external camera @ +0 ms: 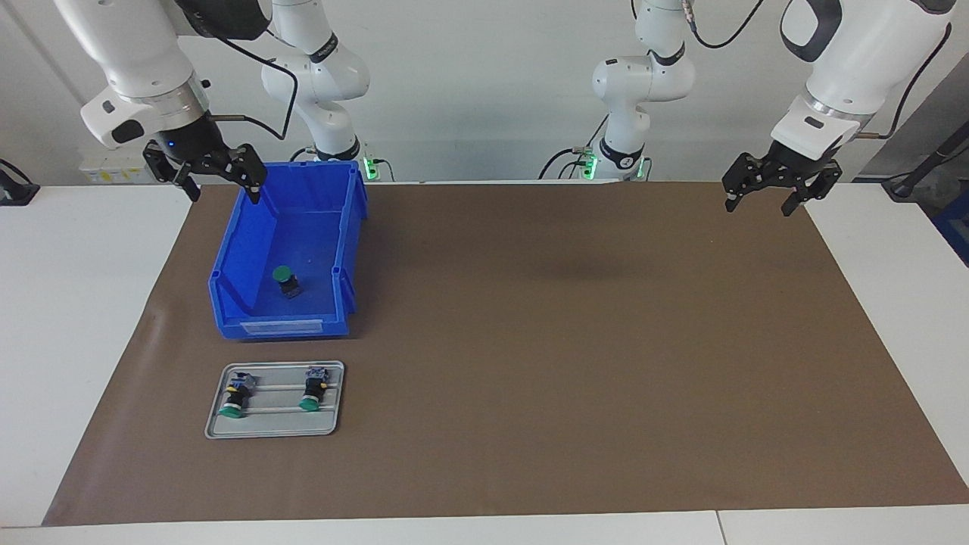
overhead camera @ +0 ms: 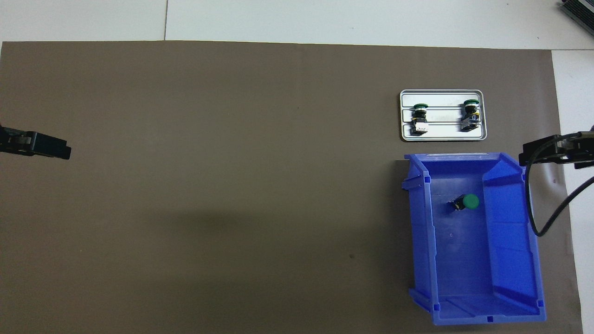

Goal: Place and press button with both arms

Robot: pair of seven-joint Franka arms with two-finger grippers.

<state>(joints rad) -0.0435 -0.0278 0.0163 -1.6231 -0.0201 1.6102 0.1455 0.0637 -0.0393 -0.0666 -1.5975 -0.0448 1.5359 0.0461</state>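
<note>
Two buttons [external camera: 274, 394] on tray [external camera: 274, 430], one button [external camera: 286, 281] in bin [external camera: 250, 272].

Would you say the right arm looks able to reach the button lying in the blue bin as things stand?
Probably yes: the right gripper hangs open above the bin's rim, the bin is open-topped, and the button lies alone on its floor with nothing over it.

Robotics lab, two white arms [external camera: 651, 83], brown-matted table [external camera: 568, 341], blue parts bin [external camera: 250, 303]
</note>
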